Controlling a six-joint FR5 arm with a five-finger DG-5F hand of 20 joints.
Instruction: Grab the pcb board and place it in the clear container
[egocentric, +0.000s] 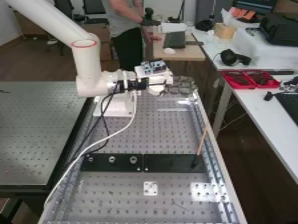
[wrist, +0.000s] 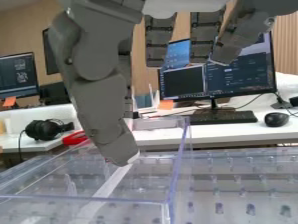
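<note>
Dark grey, the hand (egocentric: 178, 86) is at the far part of the perforated worktop (egocentric: 113, 200), empty, thumb and fingers wide apart. Near it stands the clear container (wrist: 174, 172). A small white square board (egocentric: 150, 188), possibly the pcb, lies flat on the near side of the black plates (egocentric: 174, 163).
</note>
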